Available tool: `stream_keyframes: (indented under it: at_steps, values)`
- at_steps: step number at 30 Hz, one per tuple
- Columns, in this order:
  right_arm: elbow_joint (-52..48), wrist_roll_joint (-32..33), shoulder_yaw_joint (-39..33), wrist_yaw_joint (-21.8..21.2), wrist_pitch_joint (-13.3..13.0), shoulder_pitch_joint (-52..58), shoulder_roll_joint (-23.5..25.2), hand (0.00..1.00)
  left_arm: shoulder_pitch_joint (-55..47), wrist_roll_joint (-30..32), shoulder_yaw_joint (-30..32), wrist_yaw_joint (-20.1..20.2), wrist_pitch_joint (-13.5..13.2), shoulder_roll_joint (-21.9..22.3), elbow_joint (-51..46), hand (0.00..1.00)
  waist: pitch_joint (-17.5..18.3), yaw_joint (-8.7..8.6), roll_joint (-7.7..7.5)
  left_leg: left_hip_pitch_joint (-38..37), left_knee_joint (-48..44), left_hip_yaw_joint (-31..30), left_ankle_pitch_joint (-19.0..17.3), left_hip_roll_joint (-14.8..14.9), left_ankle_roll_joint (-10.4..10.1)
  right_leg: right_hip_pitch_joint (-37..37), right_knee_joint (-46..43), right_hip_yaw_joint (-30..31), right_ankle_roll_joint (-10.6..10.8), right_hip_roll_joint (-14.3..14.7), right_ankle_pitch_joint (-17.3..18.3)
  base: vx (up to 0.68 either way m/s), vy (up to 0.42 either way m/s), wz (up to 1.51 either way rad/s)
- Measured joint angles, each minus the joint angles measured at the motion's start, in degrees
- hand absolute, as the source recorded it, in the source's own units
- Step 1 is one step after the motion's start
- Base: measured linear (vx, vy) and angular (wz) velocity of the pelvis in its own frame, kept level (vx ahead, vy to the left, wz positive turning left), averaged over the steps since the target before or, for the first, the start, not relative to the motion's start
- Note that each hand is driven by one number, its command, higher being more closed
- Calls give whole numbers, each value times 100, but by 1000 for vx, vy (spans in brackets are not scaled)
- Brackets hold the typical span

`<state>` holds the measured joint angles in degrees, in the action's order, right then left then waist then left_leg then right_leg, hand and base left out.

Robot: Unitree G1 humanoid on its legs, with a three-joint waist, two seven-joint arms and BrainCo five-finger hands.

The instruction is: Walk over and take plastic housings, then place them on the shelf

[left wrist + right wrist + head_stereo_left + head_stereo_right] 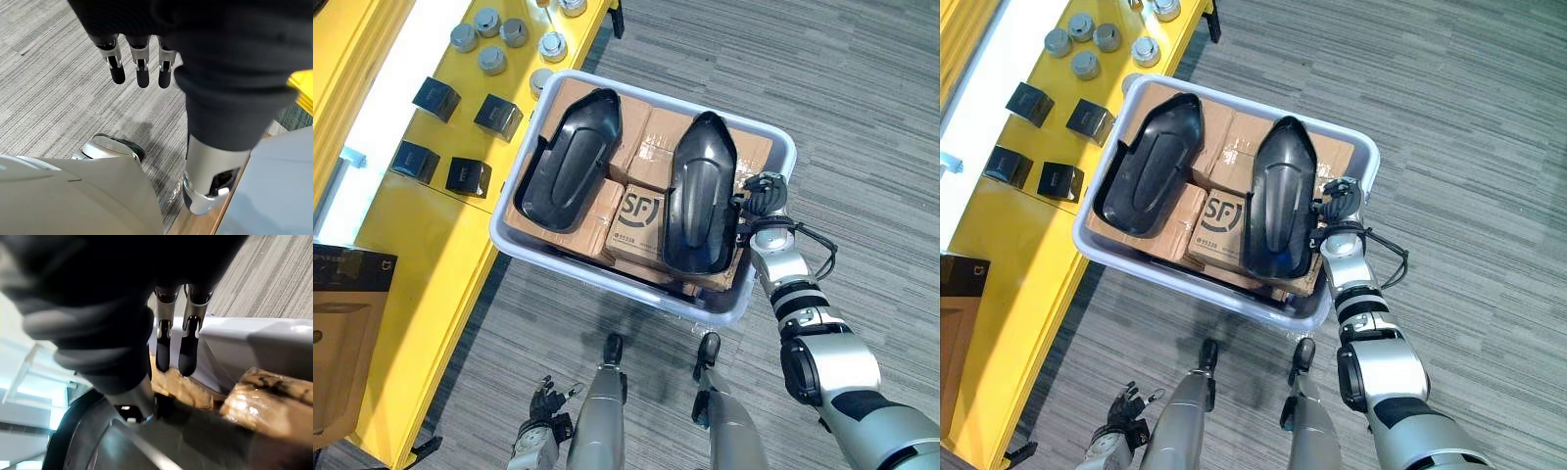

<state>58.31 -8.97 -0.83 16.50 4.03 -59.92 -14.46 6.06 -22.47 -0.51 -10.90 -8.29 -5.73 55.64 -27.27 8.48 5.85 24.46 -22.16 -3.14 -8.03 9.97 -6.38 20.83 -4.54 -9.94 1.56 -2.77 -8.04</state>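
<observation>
From the left eye I see 2 glossy black plastic housings (700,196) on boxes (636,220) in the bin (779,137), my right hand (764,193) at one's edge. Left wrist: left hand (143,73) slack, empty. Right wrist: fingers (188,352) straight, thumb over the housing.

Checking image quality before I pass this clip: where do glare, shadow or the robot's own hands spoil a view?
Left eye view: even light, sheen on left housing and right housing, shapes clear. Left wrist view: the left hand's dark cover blocks much; faint shadow on carpet. Right wrist view: the right hand's cover hides much; washed-out bright patch beside the glossy right housing.
</observation>
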Motion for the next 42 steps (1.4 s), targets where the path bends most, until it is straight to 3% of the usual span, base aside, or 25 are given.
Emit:
stream_keyframes:
  at_steps: [8, 11, 14, 19, 24, 27, 32, 35, 37, 42]
  values:
    - [561, -761, 71, -189, 394, -376, 175, 100, -12, 0, -116, -30, 13, 12, -134, 0, -25, 15, -41, -431, 330, 38, 118, -11, -23, -324, 143, -3, -23, -7, -19, 21, 7, 2]
    - [531, -940, -118, -152, 410, -451, 83, 100, -113, -1, -333, -45, 16, 57, -556, 0, -32, -2, -53, -648, 558, 44, 224, -45, -20, -485, 210, -22, -23, -40, -19, 33, 13, 7]
    - [-55, -963, -134, 43, 431, -436, -32, 100, -506, -57, -445, -45, -21, 198, -1664, 0, -34, -122, -57, -899, 769, 8, 311, -75, -29, -721, 305, -73, -23, -65, -19, 15, 9, 13]
    - [-2093, -1336, -138, 419, 377, 273, -270, 100, -1342, -232, -445, -117, -188, 467, -3748, 0, 90, -189, -87, -1247, 962, -37, 340, -95, -22, -1080, 428, -154, 5, -74, 4, 10, 3, 9]
    - [-3142, -1749, -121, 554, 359, 1629, -179, 100, -1934, -160, -190, -341, -241, 647, -5482, 0, 543, -203, -187, -1586, 1171, -119, 353, -139, -7, -1459, 567, -269, 51, -105, 63, 45, 7, 12]
    - [-3529, -2037, -118, 587, 353, 2294, -91, 100, -2122, 387, -105, -663, -320, 865, -6465, 0, 869, -280, -197, -1812, 1361, -245, 399, -191, 12, -1710, 624, -434, 109, -159, 128, 56, 4, 30]
    - [-4447, -2362, 48, 773, -38, 2673, -41, 100, -2140, 1744, -416, -1327, -482, 758, -7964, 0, 1278, -349, -211, -2148, 1500, -288, 418, -238, 18, -2065, 729, -511, 138, -203, 154, 29, 16, 6]
    - [-4878, -2436, 275, 845, -253, 2744, -30, 100, -2023, 1822, -775, -1340, -632, 592, -8209, 0, 1556, -344, -214, -2186, 1554, -291, 420, -240, 21, -2117, 759, -520, 144, -204, 158, 0, 0, 0]
    - [-5120, -2555, 518, 865, -405, 2806, -18, 100, -1905, 1436, -923, -1081, -648, 511, -8196, 0, 1643, -349, -216, -2342, 1609, -296, 424, -240, 26, -2269, 788, -530, 155, -203, 167, 0, 0, 0]
    - [-5306, -2566, 969, 791, -473, 2833, 219, 100, -1436, 337, -1415, -490, -537, 282, -7744, 0, 1896, -424, -269, -2438, 1785, -393, 555, -283, 35, -2360, 790, -641, 166, -251, 175, -28, 9, 11]
